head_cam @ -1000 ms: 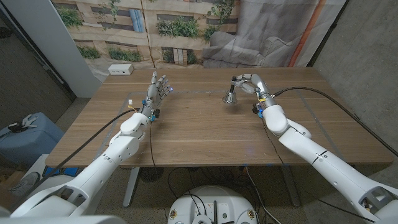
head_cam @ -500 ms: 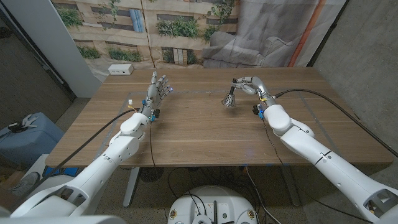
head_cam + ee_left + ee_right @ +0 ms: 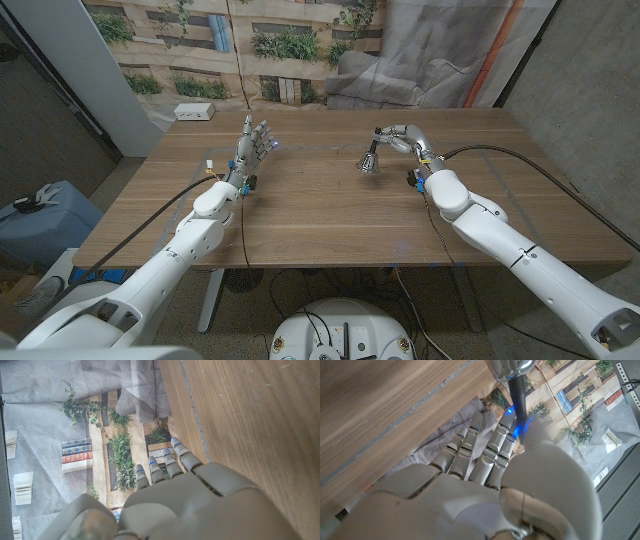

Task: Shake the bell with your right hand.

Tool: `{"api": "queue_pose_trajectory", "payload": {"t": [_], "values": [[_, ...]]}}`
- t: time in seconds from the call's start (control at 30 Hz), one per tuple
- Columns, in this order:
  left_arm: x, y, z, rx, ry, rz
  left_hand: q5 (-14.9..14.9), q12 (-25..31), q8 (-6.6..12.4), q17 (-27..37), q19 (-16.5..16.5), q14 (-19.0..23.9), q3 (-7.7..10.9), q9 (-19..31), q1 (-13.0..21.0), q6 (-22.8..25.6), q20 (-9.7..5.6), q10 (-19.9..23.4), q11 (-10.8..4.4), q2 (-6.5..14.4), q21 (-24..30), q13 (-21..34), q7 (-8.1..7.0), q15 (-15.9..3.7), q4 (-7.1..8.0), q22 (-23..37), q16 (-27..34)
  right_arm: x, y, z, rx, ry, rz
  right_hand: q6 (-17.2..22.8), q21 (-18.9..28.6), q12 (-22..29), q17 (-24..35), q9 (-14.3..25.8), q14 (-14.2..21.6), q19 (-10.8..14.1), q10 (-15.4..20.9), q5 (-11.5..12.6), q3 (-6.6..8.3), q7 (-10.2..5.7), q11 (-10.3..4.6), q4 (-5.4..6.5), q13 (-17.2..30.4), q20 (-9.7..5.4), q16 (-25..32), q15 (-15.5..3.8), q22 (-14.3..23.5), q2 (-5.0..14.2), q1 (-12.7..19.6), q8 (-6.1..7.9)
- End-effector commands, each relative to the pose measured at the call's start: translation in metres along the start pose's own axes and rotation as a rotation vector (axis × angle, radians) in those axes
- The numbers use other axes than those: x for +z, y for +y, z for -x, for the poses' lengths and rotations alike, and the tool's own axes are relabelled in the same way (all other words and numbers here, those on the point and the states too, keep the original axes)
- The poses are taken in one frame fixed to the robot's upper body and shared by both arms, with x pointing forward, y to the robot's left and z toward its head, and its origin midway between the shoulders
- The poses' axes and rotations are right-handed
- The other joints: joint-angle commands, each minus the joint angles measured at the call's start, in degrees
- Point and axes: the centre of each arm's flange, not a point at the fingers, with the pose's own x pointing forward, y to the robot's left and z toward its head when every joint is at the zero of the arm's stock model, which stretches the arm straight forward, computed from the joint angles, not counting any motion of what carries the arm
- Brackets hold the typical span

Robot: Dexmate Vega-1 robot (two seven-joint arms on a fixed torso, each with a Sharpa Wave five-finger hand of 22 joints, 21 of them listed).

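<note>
My right hand (image 3: 402, 138) grips the bell (image 3: 370, 159) by its dark handle, fingers (image 3: 496, 450) curled around it, and the silver bell hangs tilted just above the wooden table (image 3: 320, 215), toward its far right side. Over on the far left side my left hand (image 3: 253, 146) holds nothing, standing with fingers apart and pointing away.

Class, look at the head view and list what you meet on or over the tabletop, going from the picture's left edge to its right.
White box → left hand → bell → right hand, which holds the bell by its handle.
</note>
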Motion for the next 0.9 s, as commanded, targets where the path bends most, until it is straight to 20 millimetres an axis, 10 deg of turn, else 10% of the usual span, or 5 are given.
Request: {"api": "queue_pose_trajectory", "payload": {"t": [0.03, 0.9], "values": [[-0.0001, -0.0001, -0.0001, 0.000, 0.001, 0.000, 0.35, 0.31, 0.33, 0.27, 0.41, 0.39, -0.05, 0.25, -0.06, -0.01, -0.16, 0.14, -0.35, 0.45, 0.38, 0.29, -0.35, -5.58, 0.26, 0.32, 0.34, -0.0004, 0.0076, 0.0119, -0.092, -0.119, 0.099, 0.68, 0.01, 0.23, 0.12, 0.07, 0.50, 0.14, 0.28, 0.22, 0.04, -0.38, -0.04, -0.39, 0.11, -4.08, 0.25, -9.42, 0.29, 1.09, 1.19, 0.37], [-0.0001, -0.0001, -0.0001, 0.000, 0.001, 0.000, 0.35, 0.30, 0.34, 0.27, 0.43, 0.35, -0.04, 0.25, -0.06, 0.02, -0.16, 0.12, -0.37, 0.47, 0.39, 0.29, -0.35, -5.56, 0.27, 0.32, 0.32, 0.0083, 0.0084, 0.0185, -0.249, -0.396, 0.415, 0.28, 0.00, -0.09, 0.18, 0.17, 0.24, 0.07, -0.76, -0.03, -0.18, -1.82, -0.09, -0.18, 0.56, -4.07, -0.10, -9.33, 0.30, 1.05, 1.54, 0.20]]}}
